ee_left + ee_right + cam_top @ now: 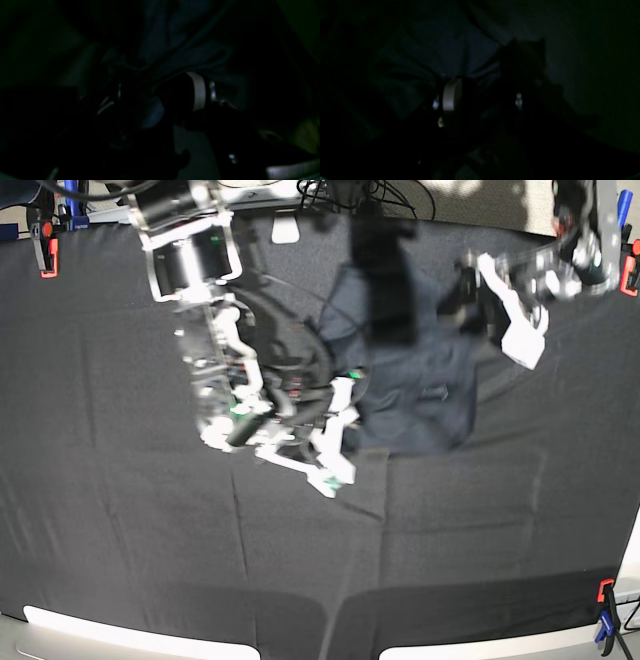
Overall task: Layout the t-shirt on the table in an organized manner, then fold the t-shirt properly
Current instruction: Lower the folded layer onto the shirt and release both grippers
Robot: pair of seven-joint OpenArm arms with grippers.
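Note:
The t-shirt [420,380] lies bunched in a dark navy heap on the table [150,530], back of centre. My right gripper [338,430] sits at the heap's near-left edge. In the very dark right wrist view its fingers stand apart, open [485,92], with shirt folds [440,45] just beyond them. My left gripper [478,300] is blurred at the heap's far-right side. The left wrist view shows it open [155,85], with creased shirt fabric [180,37] gathered right at the fingers and a bluish patch between them. Whether any finger touches the cloth I cannot tell.
Red clamps [45,255] [630,270] grip the back corners, and a red and blue clamp [605,600] holds the near right corner. Cables [340,195] run along the back edge. A pale edge [130,640] shows at the front.

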